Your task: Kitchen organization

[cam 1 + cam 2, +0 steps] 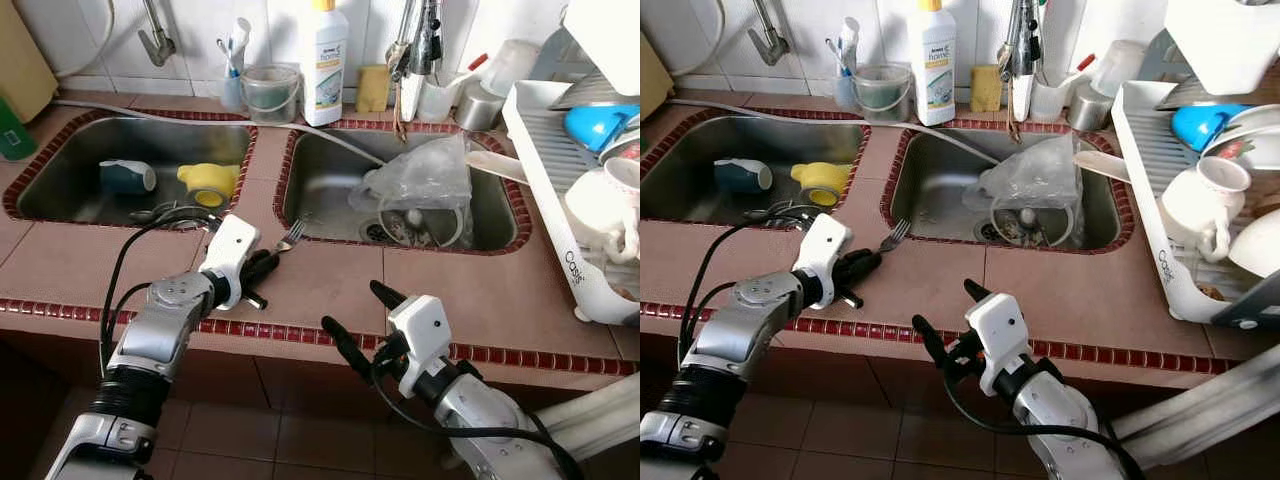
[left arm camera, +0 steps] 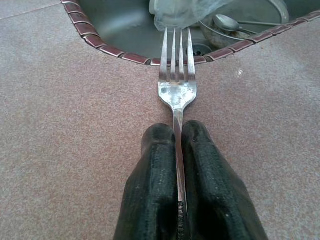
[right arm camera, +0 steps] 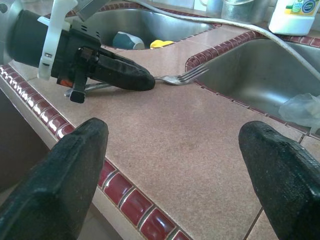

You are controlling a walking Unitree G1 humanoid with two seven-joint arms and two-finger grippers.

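Observation:
A steel fork point(image 1: 289, 237) lies over the tiled counter with its tines reaching the rim of the right sink point(image 1: 330, 190). My left gripper point(image 1: 266, 266) is shut on the fork's handle, low over the counter between the two sinks; the black fingers point(image 2: 155, 185) clamp the handle from both sides. My right gripper point(image 1: 358, 318) is open at the counter's front edge, with nothing between its fingers point(image 3: 70, 170). A crumpled clear plastic bag point(image 1: 420, 175) and some cutlery lie in the right sink. A blue cup point(image 1: 127, 176) and a yellow cup point(image 1: 208, 183) lie in the left sink point(image 1: 60, 170).
A white dish rack point(image 1: 560, 200) with cups and a blue bowl stands on the right. Behind the sinks stand a detergent bottle point(image 1: 325, 60), a clear container point(image 1: 270, 92), a sponge point(image 1: 373, 88) and taps. The counter's red-tiled edge point(image 1: 290, 335) runs in front.

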